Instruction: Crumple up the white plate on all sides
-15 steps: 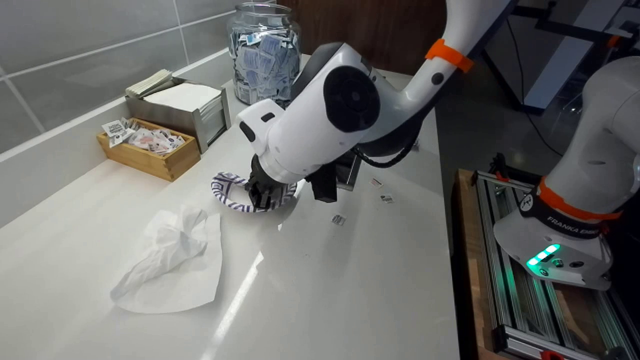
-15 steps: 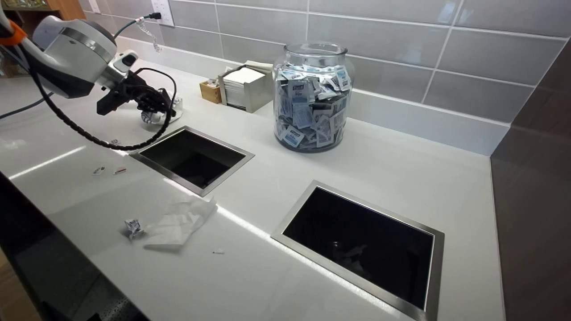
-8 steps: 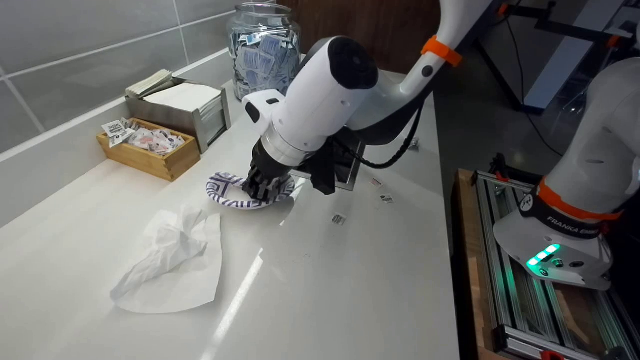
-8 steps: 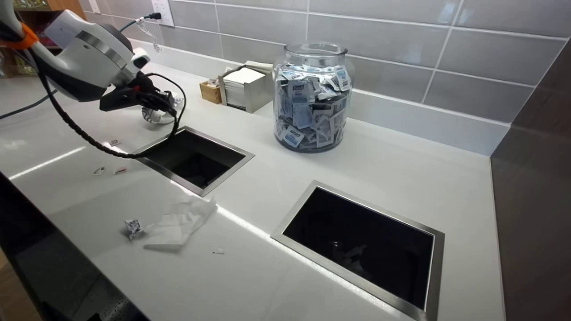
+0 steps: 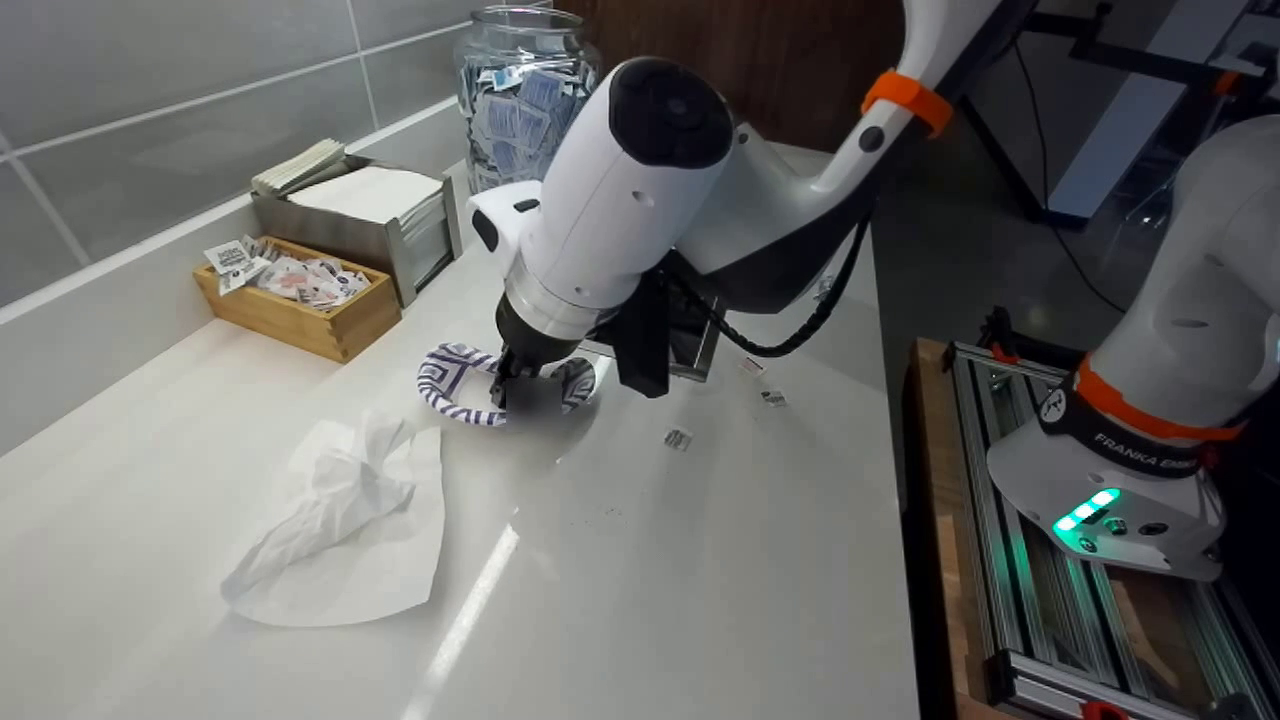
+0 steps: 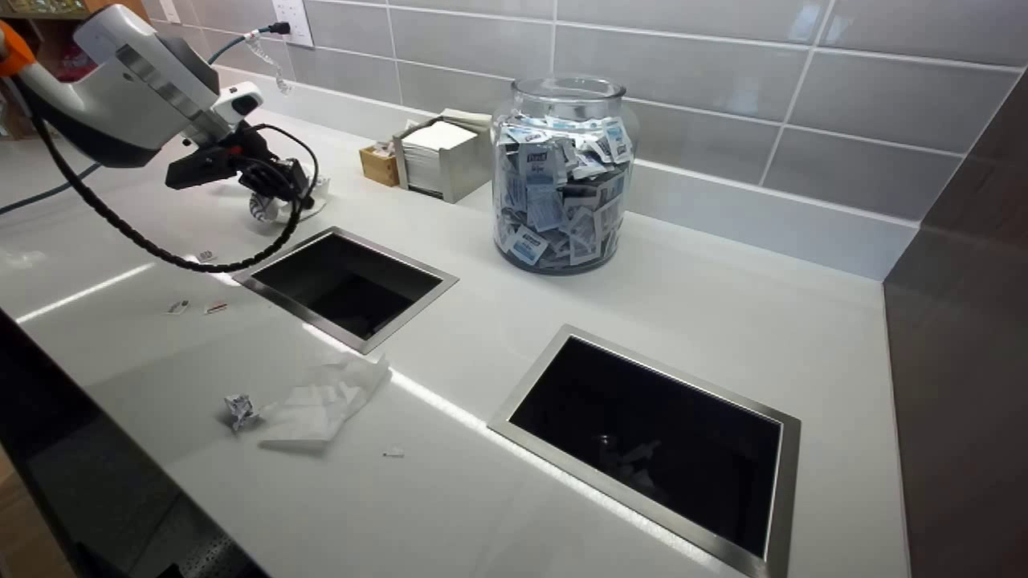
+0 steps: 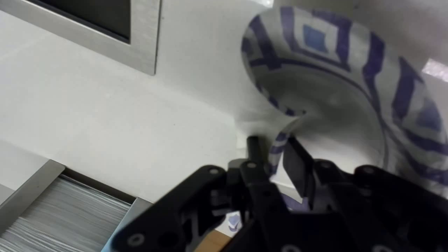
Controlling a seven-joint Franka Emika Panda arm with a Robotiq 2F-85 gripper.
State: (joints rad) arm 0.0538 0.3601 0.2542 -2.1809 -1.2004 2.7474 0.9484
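One white plate (image 7: 336, 87), purple-patterned, rim (image 7: 379, 70) bent inward, on the table (image 5: 700, 590); jaws parted, astride the rim. One paper sheet (image 5: 345, 520), crumpled, near the plate.

The wrist view's right edge and the black two-fingered gripper (image 7: 273, 150) hid parts of the curled white, purple-patterned plate (image 7: 371, 70).

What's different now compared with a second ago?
The arm's wrist section has tipped more upright, its upper end rising. The patterned plate has shifted only slightly. The tool stands open astride the plate's edge; it has opened meanwhile, releasing the rim. The crumpled white paper, wooden box, napkin holder and glass jar stayed put.
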